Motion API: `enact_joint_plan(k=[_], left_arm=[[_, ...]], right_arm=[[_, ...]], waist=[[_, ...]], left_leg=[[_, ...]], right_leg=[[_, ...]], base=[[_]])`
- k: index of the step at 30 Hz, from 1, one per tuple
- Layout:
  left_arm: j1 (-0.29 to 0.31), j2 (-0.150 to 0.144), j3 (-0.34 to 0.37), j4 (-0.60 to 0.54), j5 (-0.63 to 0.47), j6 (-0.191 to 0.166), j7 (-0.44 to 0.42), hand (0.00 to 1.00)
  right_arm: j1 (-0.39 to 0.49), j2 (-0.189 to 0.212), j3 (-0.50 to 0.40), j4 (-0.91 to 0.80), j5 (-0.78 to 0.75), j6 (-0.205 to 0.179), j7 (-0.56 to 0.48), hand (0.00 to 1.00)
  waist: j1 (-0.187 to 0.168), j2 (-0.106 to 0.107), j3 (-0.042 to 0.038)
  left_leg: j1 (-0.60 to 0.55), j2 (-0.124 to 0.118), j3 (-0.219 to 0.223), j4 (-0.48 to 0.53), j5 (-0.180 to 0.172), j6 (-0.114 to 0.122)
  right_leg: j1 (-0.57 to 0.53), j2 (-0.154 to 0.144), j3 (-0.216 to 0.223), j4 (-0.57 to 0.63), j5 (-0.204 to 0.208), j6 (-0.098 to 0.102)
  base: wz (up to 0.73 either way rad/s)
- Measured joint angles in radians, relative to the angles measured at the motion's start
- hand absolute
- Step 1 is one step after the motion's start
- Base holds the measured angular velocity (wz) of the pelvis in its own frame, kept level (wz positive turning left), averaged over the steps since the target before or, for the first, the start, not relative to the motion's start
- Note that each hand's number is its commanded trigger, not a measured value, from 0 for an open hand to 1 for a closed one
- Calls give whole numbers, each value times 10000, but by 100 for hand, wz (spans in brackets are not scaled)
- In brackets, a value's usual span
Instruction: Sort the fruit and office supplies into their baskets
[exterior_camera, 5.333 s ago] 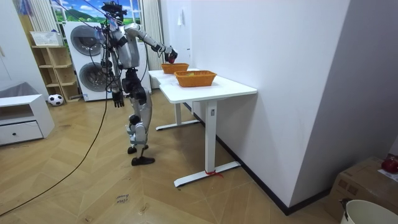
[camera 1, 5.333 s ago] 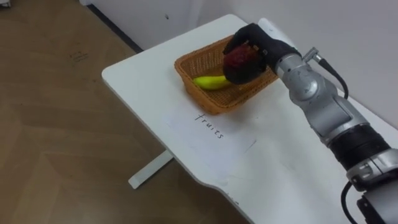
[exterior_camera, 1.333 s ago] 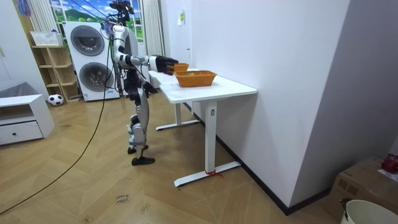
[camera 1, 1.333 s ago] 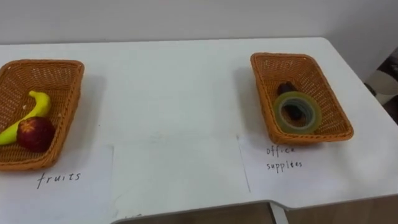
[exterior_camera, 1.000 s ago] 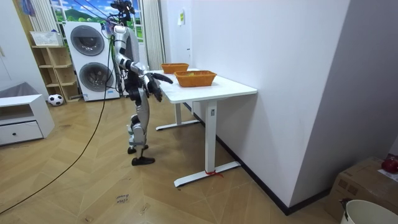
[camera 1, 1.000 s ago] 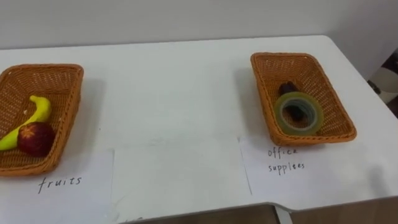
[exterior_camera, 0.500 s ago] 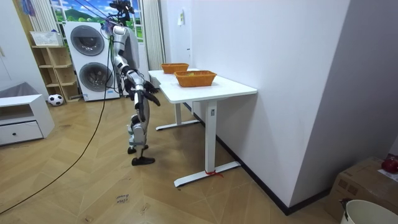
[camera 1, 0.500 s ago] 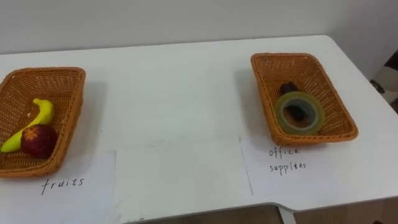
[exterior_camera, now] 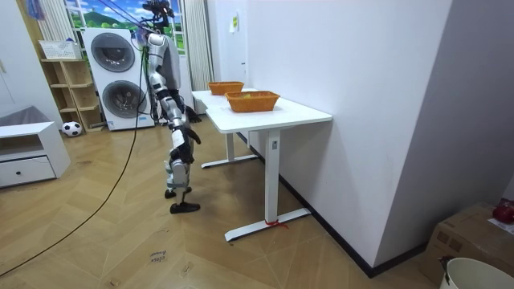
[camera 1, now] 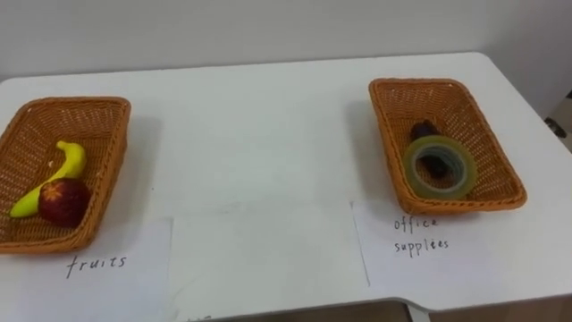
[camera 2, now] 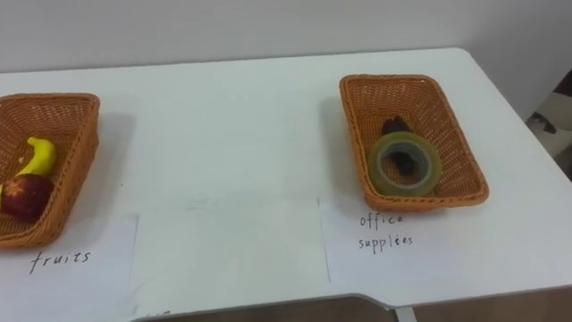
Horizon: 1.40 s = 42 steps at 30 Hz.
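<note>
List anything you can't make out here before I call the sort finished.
Dark item in the office-supplies basket: left eye view, partly covered by the tape roll; unidentifiable.
Fruit basket: right eye view, left end cut off by the picture's edge.
Contents of the near basket: room view, hidden by its own wall and too small.

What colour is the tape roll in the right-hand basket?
The tape roll in the basket is a pale, see-through yellowish green. It shows best in the left eye view.
</note>
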<state>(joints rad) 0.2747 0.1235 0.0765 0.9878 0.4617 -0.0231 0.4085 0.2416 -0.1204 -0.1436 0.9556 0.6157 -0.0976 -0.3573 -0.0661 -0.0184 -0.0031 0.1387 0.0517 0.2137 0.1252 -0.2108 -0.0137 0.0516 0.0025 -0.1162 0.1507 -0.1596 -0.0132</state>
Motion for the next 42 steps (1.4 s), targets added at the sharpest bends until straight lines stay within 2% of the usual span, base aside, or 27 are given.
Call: enact_joint_plan(k=[3,9,13,19,21,33,36,42], left_arm=[[-83,-114,8,60,-49,-20,-54,0],[-210,-361,-57,460,-1085,-166,-121,0],[-154,-377,-128,526,-1977,-267,-355,0],[-105,-388,-212,555,-2686,-395,-507,0],[-102,-403,-213,638,-3195,-494,-563,0],[-205,-343,-443,945,-5370,-534,-1284,0],[-210,-332,-416,947,-5620,-534,-1555,0],[-174,-335,-418,951,-5849,-535,-1654,0]], right_arm=[[19,39,353,221,-389,34,651,0],[-374,127,1108,931,-774,46,1721,0],[-430,174,1549,1073,-1223,45,2214,0],[-763,194,2012,1430,-1640,36,2512,0],[-848,206,2035,1595,-1779,37,2669,0],[-853,208,2355,1934,-1499,141,3574,0],[-943,210,2351,2179,-1504,262,3829,0],[-1025,209,2374,2418,-1503,266,3953,0]], waist=[[135,33,8],[300,48,20],[470,70,26],[526,60,38],[533,56,42],[535,-50,74],[633,-34,71],[727,-56,85]], left_leg=[[-3,-8,-21,3,-1,1],[-36,-16,-130,31,-11,10],[-57,-19,-230,30,-13,9],[-54,-22,-261,36,-12,9],[-41,-27,-264,41,-12,9],[52,-120,-290,45,-36,49],[50,-126,-291,44,-39,53],[78,-123,-354,46,-38,53]], right_leg=[[-1,-12,-62,1,0,0],[5,-30,-157,5,-1,2],[51,-30,-232,12,0,1],[90,-35,-254,-6,-1,3],[104,-43,-266,-8,-2,3],[191,-164,-366,8,-86,85],[194,-166,-367,7,-85,89],[284,-163,-440,-8,-85,88]], base=[[3],[3],[7],[2],[0],[1],[0],[3]])
